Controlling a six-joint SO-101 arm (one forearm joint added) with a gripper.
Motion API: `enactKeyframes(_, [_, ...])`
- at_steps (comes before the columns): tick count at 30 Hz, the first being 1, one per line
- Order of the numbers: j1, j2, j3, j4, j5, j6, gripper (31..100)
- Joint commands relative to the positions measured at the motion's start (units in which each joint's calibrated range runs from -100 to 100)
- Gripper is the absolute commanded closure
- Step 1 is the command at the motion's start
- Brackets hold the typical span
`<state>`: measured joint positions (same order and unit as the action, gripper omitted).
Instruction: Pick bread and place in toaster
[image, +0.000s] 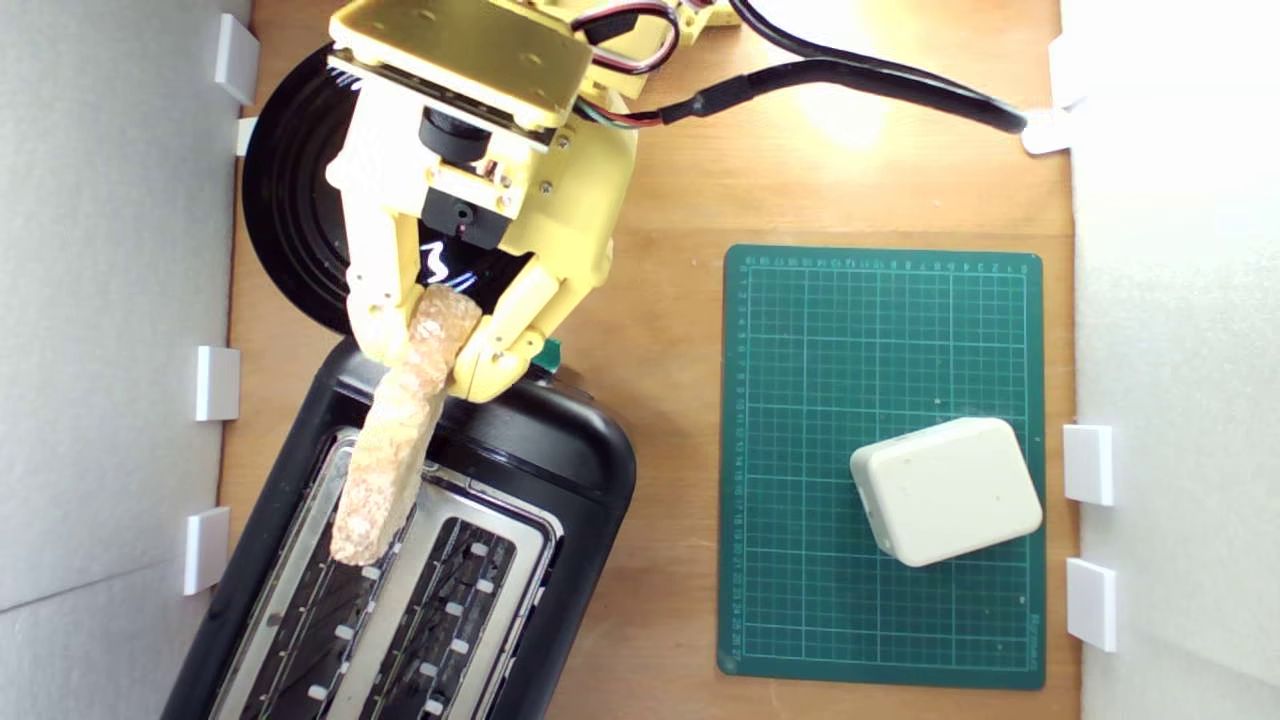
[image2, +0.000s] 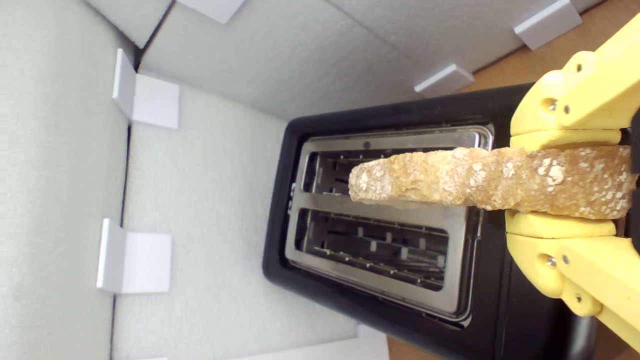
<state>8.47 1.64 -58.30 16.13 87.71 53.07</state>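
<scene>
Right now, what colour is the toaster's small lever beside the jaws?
Teal-green lever on the large black toaster, seen best in the exterior view.

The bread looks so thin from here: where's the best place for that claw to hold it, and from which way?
At one end, pinching across its flat faces, as the gripper does now. The bread is thin edge-on, so yellow fingers on each broad side hold it firmly, leaving its free end pointing over the toaster slots.
</scene>
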Motion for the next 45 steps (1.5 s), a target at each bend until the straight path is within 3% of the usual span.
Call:
enactKeyframes(1, [0.8, -0.6, -3.0, 0.3, -2.7, -0.3, 75.1])
enactKeyframes(13, [3.9, 1.5, -2.9, -0.4, -4.3, -0.1, 75.1])
enactKeyframes(45, [3.8, 4.9, -2.8, -0.5, -6.7, -1.8, 75.1])
